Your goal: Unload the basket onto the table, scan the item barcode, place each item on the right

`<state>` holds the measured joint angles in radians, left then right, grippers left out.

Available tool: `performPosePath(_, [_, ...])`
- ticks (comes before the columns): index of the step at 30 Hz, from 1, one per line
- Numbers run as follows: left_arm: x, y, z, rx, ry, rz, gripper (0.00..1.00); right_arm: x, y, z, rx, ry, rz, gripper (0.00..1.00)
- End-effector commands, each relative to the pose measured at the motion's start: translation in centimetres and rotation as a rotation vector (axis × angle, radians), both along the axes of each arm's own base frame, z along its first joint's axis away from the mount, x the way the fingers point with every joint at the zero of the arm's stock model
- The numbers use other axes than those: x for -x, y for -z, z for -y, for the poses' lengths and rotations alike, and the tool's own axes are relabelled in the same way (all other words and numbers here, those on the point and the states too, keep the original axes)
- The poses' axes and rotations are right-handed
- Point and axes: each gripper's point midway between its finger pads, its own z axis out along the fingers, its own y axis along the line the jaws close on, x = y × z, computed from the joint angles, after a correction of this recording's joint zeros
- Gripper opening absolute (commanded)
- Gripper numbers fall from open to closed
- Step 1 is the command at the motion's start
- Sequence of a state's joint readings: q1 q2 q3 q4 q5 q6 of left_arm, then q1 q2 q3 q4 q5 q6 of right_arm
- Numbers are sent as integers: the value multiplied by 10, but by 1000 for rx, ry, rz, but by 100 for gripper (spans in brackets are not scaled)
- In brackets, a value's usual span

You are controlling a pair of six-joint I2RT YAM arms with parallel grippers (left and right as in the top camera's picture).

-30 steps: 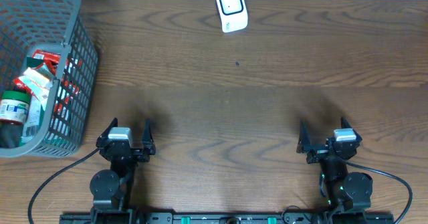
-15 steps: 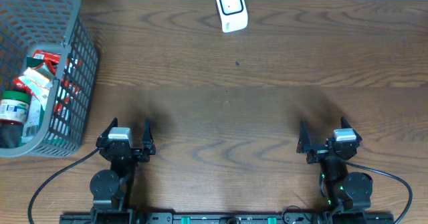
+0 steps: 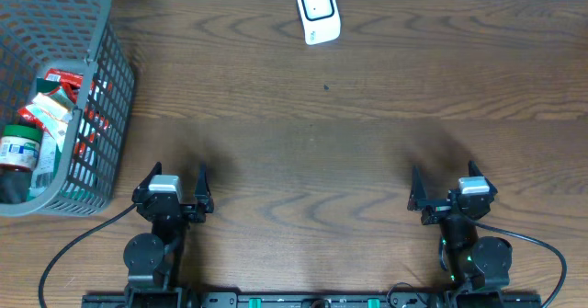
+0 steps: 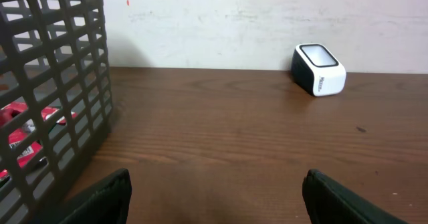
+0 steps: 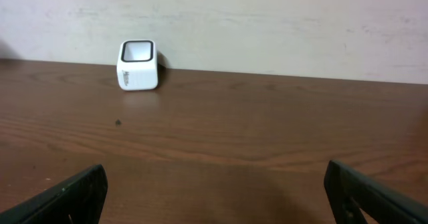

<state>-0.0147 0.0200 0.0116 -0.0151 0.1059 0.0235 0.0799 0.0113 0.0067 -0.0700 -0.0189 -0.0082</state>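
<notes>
Left gripper point(image 3: 175, 179): your fingers stand wide apart with nothing between them, raised at the near edge of the table point(image 3: 303, 142), left side.
Right gripper point(image 3: 444, 184): fingers spread wide, holding nothing, at the near edge on the right.
Items point(image 3: 46, 110): all lie in the basket. You can see a bottle point(image 3: 18, 149) and red packets point(image 3: 64, 76); no barcode can be made out from here.
Basket point(image 3: 108, 87): grey mesh, far left, just beyond your left gripper.
Scanner point(image 3: 318, 12): white, dark window up, at the far edge by the wall, well apart from both grippers and the basket.
</notes>
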Motion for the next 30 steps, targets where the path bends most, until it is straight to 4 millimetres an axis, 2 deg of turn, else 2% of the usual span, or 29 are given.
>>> performPosePath(1, [1,15,3,-3,21,-55,82,0,2,-1,9,-4,-5,99])
performPosePath(30, [1,16,-1,-7,-6,-56,82,0,2,-1,9,-4,-5,99])
